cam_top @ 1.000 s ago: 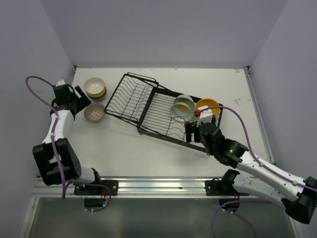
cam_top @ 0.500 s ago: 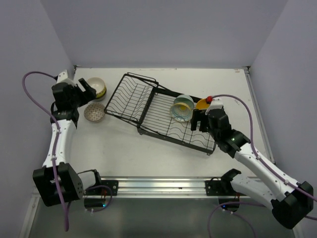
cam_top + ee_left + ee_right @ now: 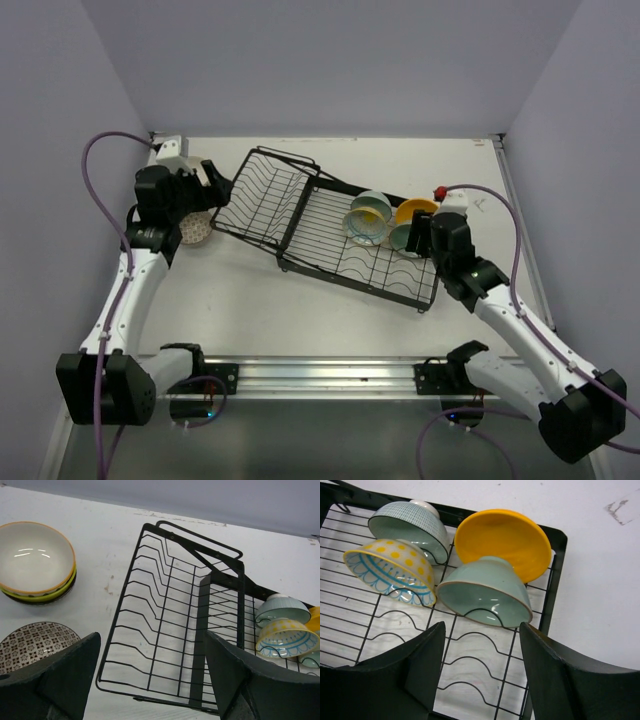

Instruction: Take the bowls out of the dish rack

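Note:
The black wire dish rack (image 3: 300,215) lies across the middle of the table. At its right end four bowls lean on the wavy wires: a pale teal one (image 3: 485,592), an orange-yellow one (image 3: 505,537), a yellow-dotted one with blue arcs (image 3: 390,570) and a teal cross-hatched one (image 3: 410,525). My right gripper (image 3: 480,675) is open and empty just short of the pale teal bowl; it also shows in the top view (image 3: 418,238). My left gripper (image 3: 152,680) is open and empty over the rack's left edge, and shows in the top view (image 3: 207,190).
A stack of bowls, cream on yellow-green on dark (image 3: 35,560), stands on the table left of the rack. A brown-patterned bowl (image 3: 35,645) sits beside it, near the left finger. The right wall and table edge (image 3: 515,215) are close to the right arm.
My left gripper has swung right from the bowls on the table to the rack's left edge. My right gripper has moved away from me along the rack to the bowls at its right end.

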{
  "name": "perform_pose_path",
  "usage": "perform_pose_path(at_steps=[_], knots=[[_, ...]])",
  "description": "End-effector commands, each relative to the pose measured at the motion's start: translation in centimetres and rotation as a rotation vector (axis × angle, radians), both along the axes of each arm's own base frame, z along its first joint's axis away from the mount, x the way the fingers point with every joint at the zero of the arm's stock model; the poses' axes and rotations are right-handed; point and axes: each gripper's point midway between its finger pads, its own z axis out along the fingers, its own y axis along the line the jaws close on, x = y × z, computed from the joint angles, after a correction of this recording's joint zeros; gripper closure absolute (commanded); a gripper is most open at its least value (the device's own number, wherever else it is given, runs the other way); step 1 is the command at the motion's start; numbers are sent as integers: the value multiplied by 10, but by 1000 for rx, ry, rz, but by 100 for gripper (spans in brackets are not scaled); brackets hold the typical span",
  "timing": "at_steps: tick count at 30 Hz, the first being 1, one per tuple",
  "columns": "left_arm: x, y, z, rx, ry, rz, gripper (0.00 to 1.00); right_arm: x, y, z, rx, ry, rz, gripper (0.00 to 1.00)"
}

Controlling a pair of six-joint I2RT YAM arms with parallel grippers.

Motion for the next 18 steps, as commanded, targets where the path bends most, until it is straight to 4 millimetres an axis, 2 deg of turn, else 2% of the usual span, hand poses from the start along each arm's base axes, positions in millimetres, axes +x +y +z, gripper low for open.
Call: perform_pose_path(at_steps=[1,4,9,15,18], knots=[[-3,-14,30,28,-108,-57,12,3,-21,13,-63,-68,-72,36],[-3,-22,27,17,-98,-86,12,7,-27,3,-90,-47,-93,40],[-5,-28,28,8,-97,-112,10,25,-31,-12,-130,-81,-115,46],[-5,-30,27,5,-91,-119,8,33,-32,-29,-150,-74,-115,47],[-4,-32,25,-1,-82,-127,8,34,-41,-38,-179,-59,-151,46]])
